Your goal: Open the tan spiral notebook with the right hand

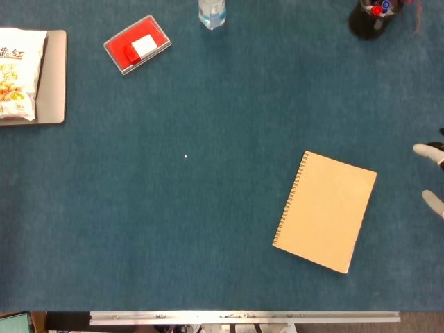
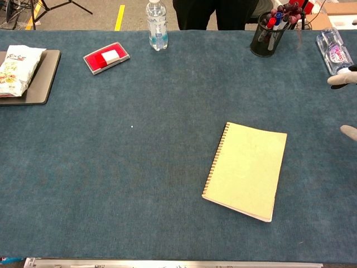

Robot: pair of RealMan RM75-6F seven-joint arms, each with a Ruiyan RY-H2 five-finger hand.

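The tan spiral notebook (image 1: 325, 210) (image 2: 246, 170) lies closed on the blue table, right of centre, its spiral binding along the left edge. Only the fingertips of my right hand (image 1: 432, 177) (image 2: 346, 105) show, at the right border of both views. They are spread apart, hold nothing, and sit well clear to the right of the notebook. My left hand is in neither view.
A red case (image 1: 137, 45) and a water bottle (image 1: 211, 12) stand at the back. A black pen holder (image 2: 265, 34) and a lying bottle (image 2: 333, 52) are at the back right. A snack bag (image 1: 17, 73) rests on a grey tray (image 1: 54, 80) at the far left.
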